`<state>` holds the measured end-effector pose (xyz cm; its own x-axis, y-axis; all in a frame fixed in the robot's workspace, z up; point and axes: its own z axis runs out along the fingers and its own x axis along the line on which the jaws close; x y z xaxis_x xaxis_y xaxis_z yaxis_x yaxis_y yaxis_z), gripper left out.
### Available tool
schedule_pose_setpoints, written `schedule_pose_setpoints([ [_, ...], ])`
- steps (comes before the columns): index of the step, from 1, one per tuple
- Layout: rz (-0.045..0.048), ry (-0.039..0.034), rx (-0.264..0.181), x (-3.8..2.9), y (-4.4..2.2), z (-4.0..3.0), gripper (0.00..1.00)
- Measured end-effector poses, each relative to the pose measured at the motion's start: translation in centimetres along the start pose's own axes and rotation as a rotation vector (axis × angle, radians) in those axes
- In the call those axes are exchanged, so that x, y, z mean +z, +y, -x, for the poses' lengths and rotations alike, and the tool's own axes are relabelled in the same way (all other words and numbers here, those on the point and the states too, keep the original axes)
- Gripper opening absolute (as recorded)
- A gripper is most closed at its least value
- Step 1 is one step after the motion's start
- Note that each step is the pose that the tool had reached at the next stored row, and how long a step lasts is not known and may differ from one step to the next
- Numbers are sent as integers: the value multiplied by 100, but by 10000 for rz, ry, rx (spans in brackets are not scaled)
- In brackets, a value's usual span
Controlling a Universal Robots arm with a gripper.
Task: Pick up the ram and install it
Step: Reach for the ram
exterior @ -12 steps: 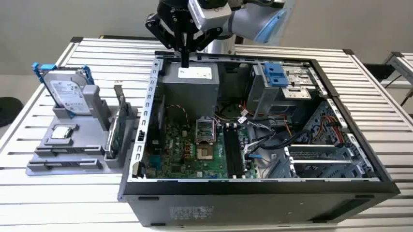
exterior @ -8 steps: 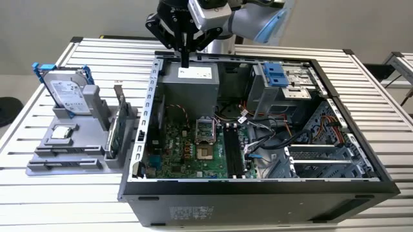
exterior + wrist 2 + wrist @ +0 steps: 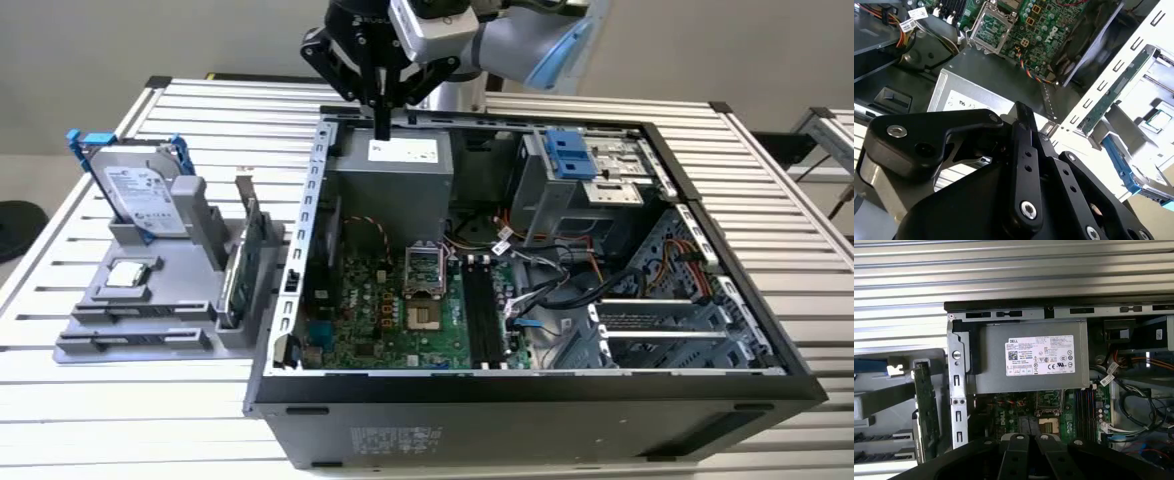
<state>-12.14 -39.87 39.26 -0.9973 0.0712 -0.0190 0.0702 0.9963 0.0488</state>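
Both fingers together, the gripper hangs over the power supply; the first wrist view adds the ram slots beside it.

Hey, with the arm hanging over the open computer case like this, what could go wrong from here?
1. The gripper hangs over the power supply, close to the case wall in the exterior view; a straight descent here might strike one of them.
2. Loose cables lie next to the black memory slots on the motherboard, so anything lowered there could snag them or seat badly.
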Motion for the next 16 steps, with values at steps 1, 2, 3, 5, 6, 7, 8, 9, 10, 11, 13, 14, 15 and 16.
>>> schedule_pose_setpoints([
  [1,-1,1,1,-1,-1,-6,0],
  [2,-1,1,0,-1,-2,-14,0],
  [3,-2,0,0,-1,-2,-26,0],
  [5,-1,0,0,-2,-4,-52,0],
  [6,-1,0,0,-2,-5,-64,0],
  [7,-1,1,0,-2,-6,-79,0],
  [8,0,0,0,-2,-7,-94,0],
  [9,0,0,0,-2,-8,-110,0],
  [10,-1,1,0,-3,-9,-126,0],
  [11,-1,0,0,-3,-11,-144,0],
  [13,0,0,0,-4,-13,-178,0],
  [14,0,0,0,-4,-14,-195,0],
  [15,-1,0,-1,-5,-15,-213,0],
  [16,-1,0,-1,-5,-17,-232,0],
])
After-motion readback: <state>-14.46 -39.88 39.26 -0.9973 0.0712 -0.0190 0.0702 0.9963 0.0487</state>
